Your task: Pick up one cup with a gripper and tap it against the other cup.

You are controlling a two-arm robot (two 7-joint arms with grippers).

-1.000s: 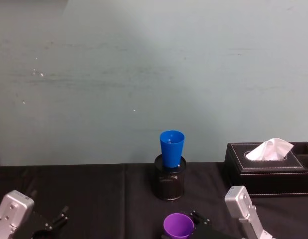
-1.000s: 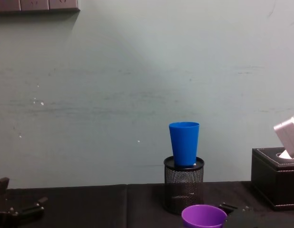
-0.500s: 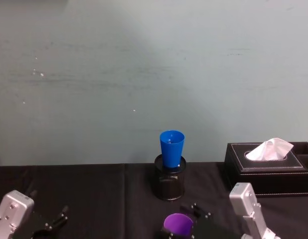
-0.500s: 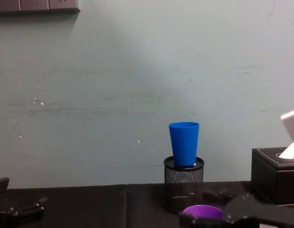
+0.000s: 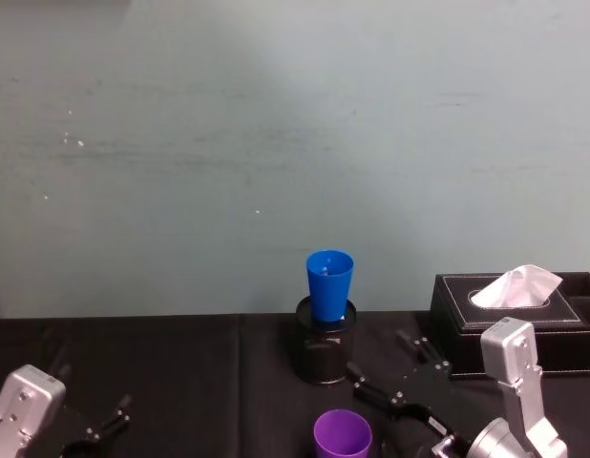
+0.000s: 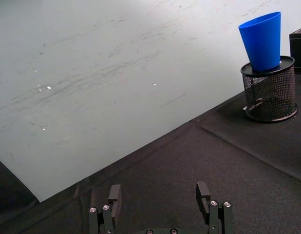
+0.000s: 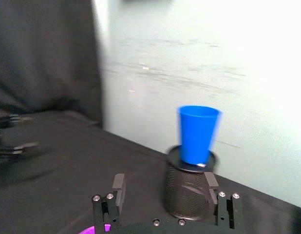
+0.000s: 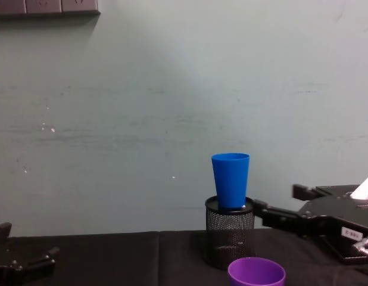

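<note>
The left pincer (image 6: 160, 204) hangs just above the black-clothed worktop (image 6: 189, 165), fingers spread apart and empty. Well beyond it, the blue cup (image 6: 262, 40) stands upright on a black mesh holder (image 6: 270, 92).

The head view looks forward and down over the worktop (image 5: 180, 363) toward the blue cup (image 5: 329, 284); the chest view sits lower, facing it head-on. Both wrist views look past their own claw tips — the same blue cup stands farther off in each.
</note>
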